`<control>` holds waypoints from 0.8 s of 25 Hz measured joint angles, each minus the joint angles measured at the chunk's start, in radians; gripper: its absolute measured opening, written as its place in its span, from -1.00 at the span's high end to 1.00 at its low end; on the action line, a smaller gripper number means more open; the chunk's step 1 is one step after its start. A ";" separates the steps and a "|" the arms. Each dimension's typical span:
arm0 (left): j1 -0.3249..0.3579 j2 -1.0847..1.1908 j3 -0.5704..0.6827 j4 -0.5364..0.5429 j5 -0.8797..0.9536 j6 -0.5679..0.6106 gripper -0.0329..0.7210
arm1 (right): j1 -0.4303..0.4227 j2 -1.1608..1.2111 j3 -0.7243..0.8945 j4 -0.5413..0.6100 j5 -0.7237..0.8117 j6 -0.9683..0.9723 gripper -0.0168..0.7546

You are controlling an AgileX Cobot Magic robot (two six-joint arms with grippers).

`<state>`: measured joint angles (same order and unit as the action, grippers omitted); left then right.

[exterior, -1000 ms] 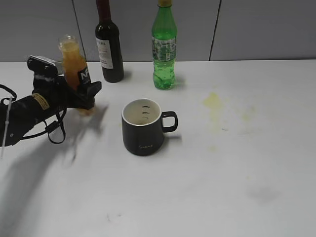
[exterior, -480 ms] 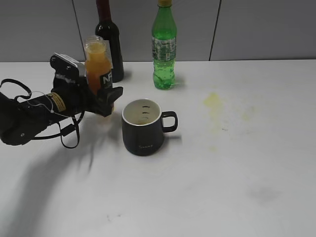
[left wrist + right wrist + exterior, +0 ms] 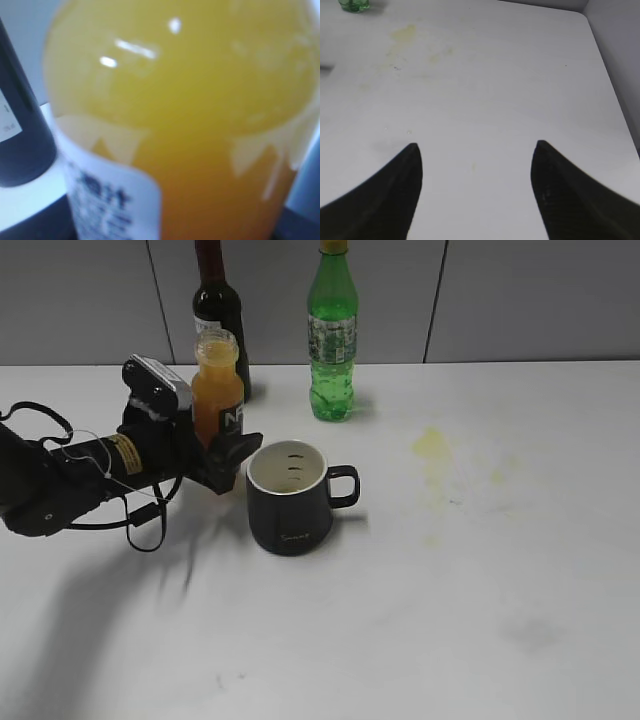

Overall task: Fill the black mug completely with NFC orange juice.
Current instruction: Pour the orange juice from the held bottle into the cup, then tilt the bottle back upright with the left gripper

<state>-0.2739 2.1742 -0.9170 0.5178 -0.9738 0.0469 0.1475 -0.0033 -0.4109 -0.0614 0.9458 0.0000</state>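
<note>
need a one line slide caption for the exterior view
Left gripper holds the uncapped orange juice bottle upright beside the black mug, not yet pouring.

Left gripper [image 3: 222,452] was clamped on the orange juice bottle [image 3: 218,392], bottle upright, uncapped, just left of the black mug [image 3: 290,497]. Mug sat on the white table [image 3: 480,580], handle pointing right, cream inside, no juice visible in it. Dark wine bottle [image 3: 218,315] stood far behind the juice bottle; green soda bottle [image 3: 332,335] far, right of the wine. Yellowish stain [image 3: 432,445] on the table right of the mug. Right gripper not in view.
</note>
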 joint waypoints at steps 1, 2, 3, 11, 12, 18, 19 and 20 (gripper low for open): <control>0.000 0.000 0.000 0.009 0.000 0.000 -0.33 | 0.000 0.000 0.000 0.000 0.000 0.000 -0.39; 0.000 0.000 0.000 0.015 0.001 0.000 -0.33 | 0.000 0.000 0.000 0.000 0.000 0.000 -0.39; 0.000 0.000 0.000 0.018 0.002 0.001 -0.33 | 0.000 0.000 0.000 0.000 0.000 0.000 -0.39; 0.000 0.000 0.000 0.021 0.009 0.045 -0.33 | 0.000 0.000 0.000 0.000 0.000 0.000 -0.39; 0.000 0.000 0.000 0.022 0.013 0.055 -0.33 | 0.000 0.000 0.000 0.000 0.000 0.000 -0.39; 0.000 0.000 0.000 0.019 0.023 0.204 -0.33 | 0.000 0.000 0.000 0.000 0.000 0.000 -0.39; 0.000 0.000 0.000 0.016 0.024 0.228 -0.33 | 0.000 0.000 0.000 0.000 0.000 0.000 -0.39; 0.000 0.000 0.000 0.012 0.025 0.258 -0.33 | 0.000 0.000 0.000 0.000 0.000 0.000 -0.39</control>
<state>-0.2739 2.1742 -0.9170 0.5295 -0.9493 0.3051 0.1475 -0.0033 -0.4109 -0.0614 0.9458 0.0000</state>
